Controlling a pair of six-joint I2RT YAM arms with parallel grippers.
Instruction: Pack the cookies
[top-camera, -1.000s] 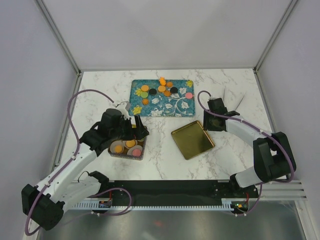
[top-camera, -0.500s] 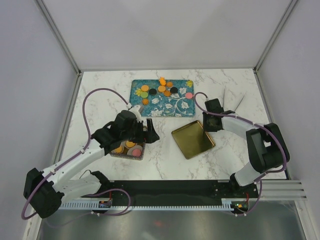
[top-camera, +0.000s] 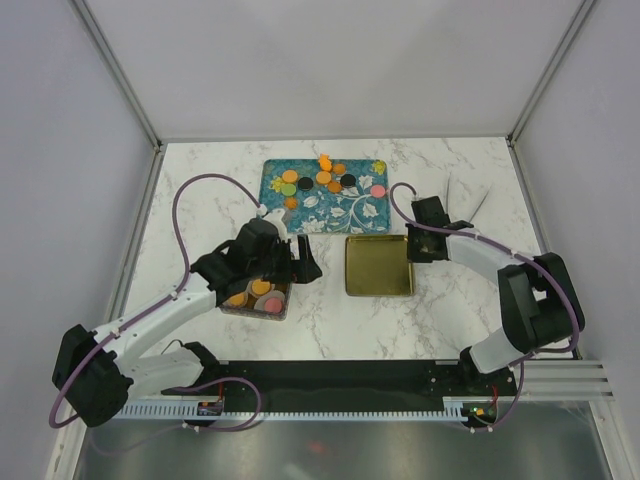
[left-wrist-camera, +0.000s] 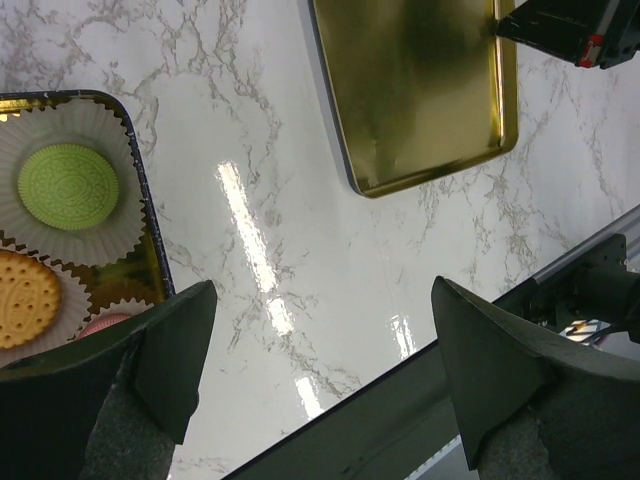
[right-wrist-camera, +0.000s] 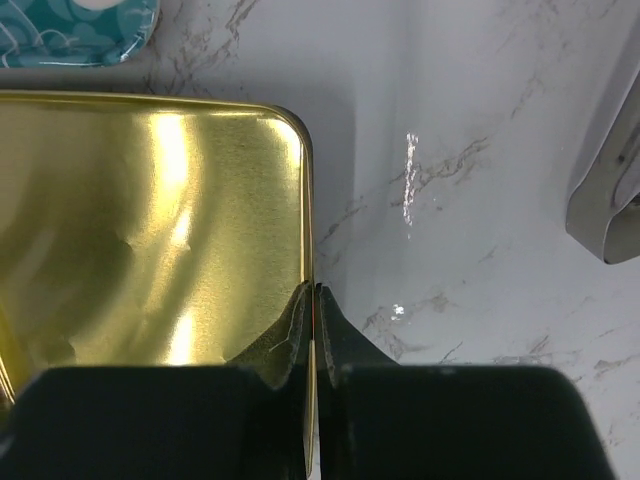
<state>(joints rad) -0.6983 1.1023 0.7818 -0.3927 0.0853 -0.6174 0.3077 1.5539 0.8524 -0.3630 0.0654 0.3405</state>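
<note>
My right tool (right-wrist-camera: 313, 300) is pinched shut on the right edge of the gold tray (right-wrist-camera: 150, 230). My left tool (left-wrist-camera: 322, 355) hangs spread wide just right of the tin (left-wrist-camera: 140, 215) of cookies (left-wrist-camera: 68, 186).

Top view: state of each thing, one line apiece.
Lid: flat on the table, right rim pinched.
Right gripper: shut on the lid's rim.
Left gripper: open, empty, above the table by the tin.
Tin: open, cookies in paper cups inside.
Tray: on the table, loose cookies on it.
</note>
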